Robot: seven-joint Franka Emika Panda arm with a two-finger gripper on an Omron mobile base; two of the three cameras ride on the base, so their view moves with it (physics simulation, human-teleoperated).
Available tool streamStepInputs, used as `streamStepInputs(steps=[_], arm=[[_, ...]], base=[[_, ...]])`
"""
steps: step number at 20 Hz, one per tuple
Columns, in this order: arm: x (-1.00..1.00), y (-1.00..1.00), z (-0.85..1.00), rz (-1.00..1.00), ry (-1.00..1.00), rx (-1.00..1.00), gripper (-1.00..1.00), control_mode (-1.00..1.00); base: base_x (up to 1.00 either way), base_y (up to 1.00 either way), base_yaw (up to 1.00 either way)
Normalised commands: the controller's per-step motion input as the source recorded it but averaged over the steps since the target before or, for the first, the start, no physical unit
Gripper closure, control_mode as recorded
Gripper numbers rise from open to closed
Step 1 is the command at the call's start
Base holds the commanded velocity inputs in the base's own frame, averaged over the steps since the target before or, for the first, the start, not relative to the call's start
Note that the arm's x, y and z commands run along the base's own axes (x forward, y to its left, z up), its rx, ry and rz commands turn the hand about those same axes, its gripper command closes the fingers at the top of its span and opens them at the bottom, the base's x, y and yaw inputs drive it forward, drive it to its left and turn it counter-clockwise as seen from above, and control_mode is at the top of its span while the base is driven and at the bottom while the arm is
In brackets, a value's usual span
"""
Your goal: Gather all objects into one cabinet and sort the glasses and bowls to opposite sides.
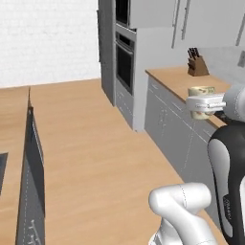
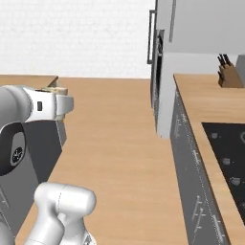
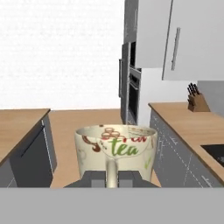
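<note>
The claw (image 3: pixel 112 178) is closed on the handle of the beige mug (image 3: pixel 115 151), one finger (image 3: pixel 92 178) on each side of it. The mug sits upright directly ahead of the fingers, carried in the air above the floor (image 1: pixel 110 143) between the two counters. In the left base view the mug (image 1: pixel 201 91) projects beyond the hand, with the knife block (image 1: pixel 196 65) on the counter (image 1: pixel 174 79) behind it.

you see the beige mottled mug (image 3: pixel 116 151) as smooth glazed ceramic with a printed pattern. right of the mug, the counter (image 3: pixel 192 124) looks like matt light wood over matt grey fronts; on the counter, the knife block (image 3: pixel 197 103) looks like brown wood.
</note>
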Motion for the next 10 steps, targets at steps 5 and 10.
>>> streamStepInputs(steps=[5,10], arm=[[0.0,0.0,0.0,0.0,0.0,0.0,1.0,1.0],[0.0,0.0,0.0,0.0,0.0,0.0,1.0,1.0]], base=[[1.0,0.21,0.0],[1.0,0.19,-0.04]])
